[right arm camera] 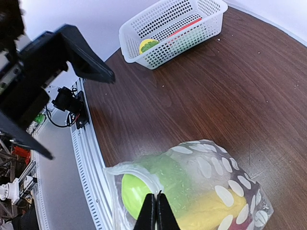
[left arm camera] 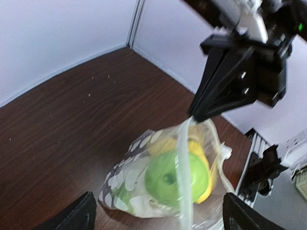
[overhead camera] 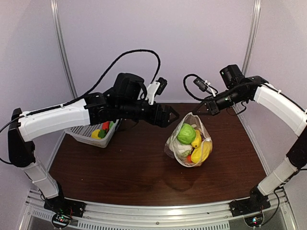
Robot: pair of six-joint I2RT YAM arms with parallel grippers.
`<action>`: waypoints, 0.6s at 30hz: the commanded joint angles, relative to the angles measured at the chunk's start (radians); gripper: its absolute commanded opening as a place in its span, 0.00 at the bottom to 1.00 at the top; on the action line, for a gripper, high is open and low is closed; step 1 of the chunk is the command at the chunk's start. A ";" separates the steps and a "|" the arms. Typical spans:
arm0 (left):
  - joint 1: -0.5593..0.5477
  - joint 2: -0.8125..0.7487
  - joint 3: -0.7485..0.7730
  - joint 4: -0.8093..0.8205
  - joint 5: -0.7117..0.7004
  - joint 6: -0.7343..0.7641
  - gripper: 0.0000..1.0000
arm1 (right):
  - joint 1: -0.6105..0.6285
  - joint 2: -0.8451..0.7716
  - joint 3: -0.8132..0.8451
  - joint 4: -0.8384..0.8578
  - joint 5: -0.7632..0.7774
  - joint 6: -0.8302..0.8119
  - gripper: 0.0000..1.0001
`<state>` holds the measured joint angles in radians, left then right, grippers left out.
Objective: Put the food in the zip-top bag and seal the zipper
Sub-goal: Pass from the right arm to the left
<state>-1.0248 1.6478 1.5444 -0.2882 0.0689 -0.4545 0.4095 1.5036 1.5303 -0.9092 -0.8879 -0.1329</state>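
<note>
Right gripper [right arm camera: 154, 211]: clenched on the top edge of the zip-top bag [right arm camera: 211, 177], holding it up.
Left gripper [overhead camera: 171, 116]: fingers spread wide, holding nothing, near the bag's mouth.
Bag position: bottom hanging above the table [overhead camera: 124, 167], centre-right.
Food bagged: green fruit [overhead camera: 186, 133], yellow pieces, some red.
Food left: yellow, green and red pieces in the basket [overhead camera: 84, 135].
Progress: likely past halfway; remaining pieces to load, then the zipper [left arm camera: 183, 158] to press shut.

This is looking like a robotics lab cell: white panels [overhead camera: 201, 38] on metal posts [overhead camera: 63, 48] are enclosing a dark wood-grain table [overhead camera: 120, 177], and the left arm [overhead camera: 57, 120] and right arm [overhead camera: 283, 103] are standing bolted to an aluminium rail [overhead camera: 158, 211] at its near edge
</note>
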 commanded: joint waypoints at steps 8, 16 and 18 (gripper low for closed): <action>-0.038 0.034 -0.182 -0.003 0.177 -0.077 0.85 | 0.002 -0.018 -0.009 0.044 -0.050 -0.006 0.00; -0.057 0.047 -0.239 0.099 0.136 -0.157 0.80 | 0.001 -0.011 -0.020 0.054 -0.051 -0.009 0.00; -0.066 0.021 -0.264 0.151 0.122 -0.160 0.80 | 0.002 -0.012 -0.017 0.046 -0.040 -0.015 0.00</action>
<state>-1.0874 1.6909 1.3144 -0.2668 0.2127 -0.5770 0.4095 1.5036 1.5112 -0.9009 -0.9001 -0.1329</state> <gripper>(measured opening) 0.803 0.002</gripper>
